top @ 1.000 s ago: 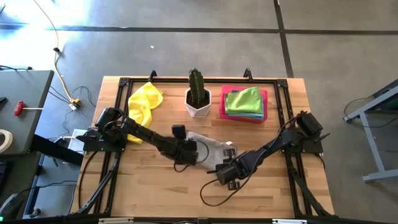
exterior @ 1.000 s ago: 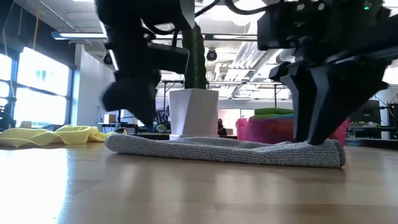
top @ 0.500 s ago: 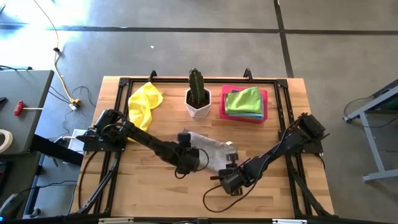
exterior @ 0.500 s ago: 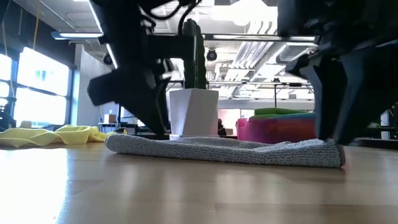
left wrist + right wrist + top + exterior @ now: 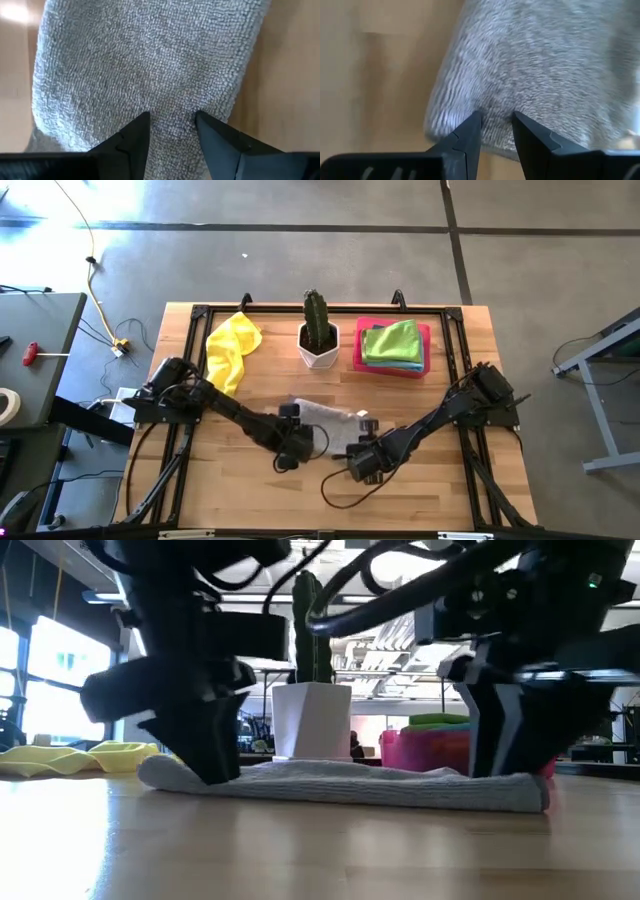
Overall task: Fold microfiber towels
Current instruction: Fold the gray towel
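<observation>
A grey microfiber towel lies folded flat on the wooden table and shows as a low strip in the low view. My left gripper is down at its near left part and part open. My right gripper is down at its near right part and part open. A yellow towel lies crumpled at the far left. Lime green and light blue towels lie stacked in the pink tray. My left gripper holds its two fingers apart over the grey towel near its left end, coming from above and pointing down. The towel lies on the table; no layer is caught. My right gripper holds its two fingers apart at the grey towel's edge near the right end, from above, pointing down. The towel rests on the table; the number of layers does not show.
A cactus in a white pot stands just behind the grey towel, between the yellow towel and the pink tray. Bare wood lies toward the near edge. Cables trail from the arms over the table.
My left gripper has gone toward the table's near edge and down onto the grey towel. The towel has slid a little along the table toward the near edge and the left; it stays flat.
</observation>
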